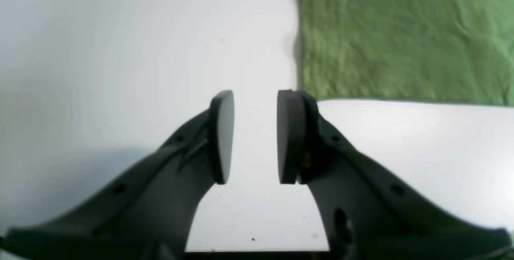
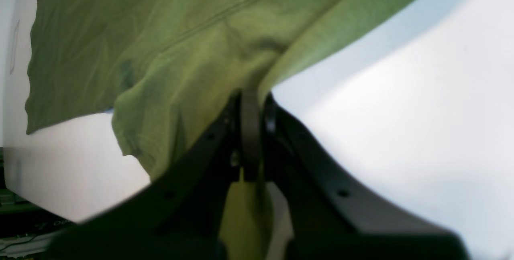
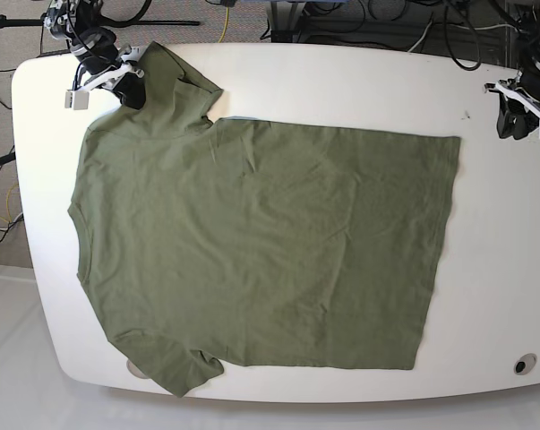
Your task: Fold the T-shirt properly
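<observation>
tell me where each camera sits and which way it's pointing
Left wrist: on the left arm, facing down past the open left gripper at the white table and a T-shirt corner.
Right wrist: behind the right gripper, shut on the shirt.
Base: overhead, whole table, both arms at the far corners.
All views show the T-shirt.

You've got the white table [image 3: 278, 72] with rounded corners, and the olive T-shirt [image 3: 261, 242] spread flat across most of it, hem toward the right side, lower sleeve overhanging the near edge.
</observation>
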